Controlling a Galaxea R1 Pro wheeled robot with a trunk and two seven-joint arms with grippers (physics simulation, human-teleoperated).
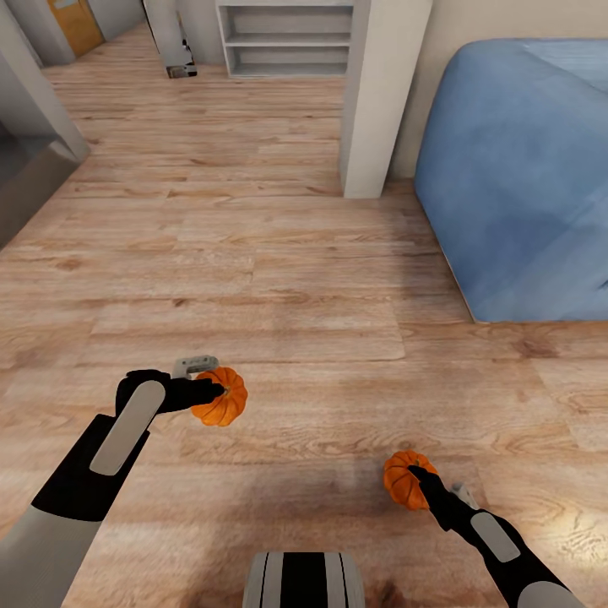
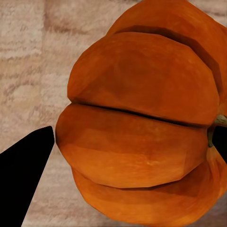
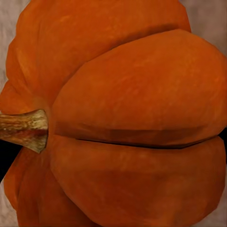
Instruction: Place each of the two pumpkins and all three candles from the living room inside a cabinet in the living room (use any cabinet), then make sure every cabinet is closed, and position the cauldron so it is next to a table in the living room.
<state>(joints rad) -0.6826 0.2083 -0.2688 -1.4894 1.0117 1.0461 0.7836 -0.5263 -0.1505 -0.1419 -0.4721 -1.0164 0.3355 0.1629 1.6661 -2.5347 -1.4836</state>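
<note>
I carry two small ribbed orange pumpkins above the wooden floor. My left gripper [image 1: 216, 393] is shut on one pumpkin [image 1: 223, 397], low and left of centre in the head view. In the left wrist view this pumpkin [image 2: 142, 118] looms large, with a black fingertip [image 2: 26, 165] against its side. My right gripper [image 1: 416, 473] is shut on the other pumpkin [image 1: 405, 481], low and to the right. The right wrist view has that pumpkin [image 3: 137, 123] close up, its brown stem [image 3: 23, 128] pointing sideways. The cabinet, candles, cauldron and table are out of view.
A large blue sofa [image 1: 523, 169] fills the right side. A white pillar [image 1: 380, 101] stands ahead beside it, with a white shelf unit [image 1: 287, 38] further back. A grey counter [image 1: 29, 160] runs along the left. Open wood floor [image 1: 253, 253] lies ahead.
</note>
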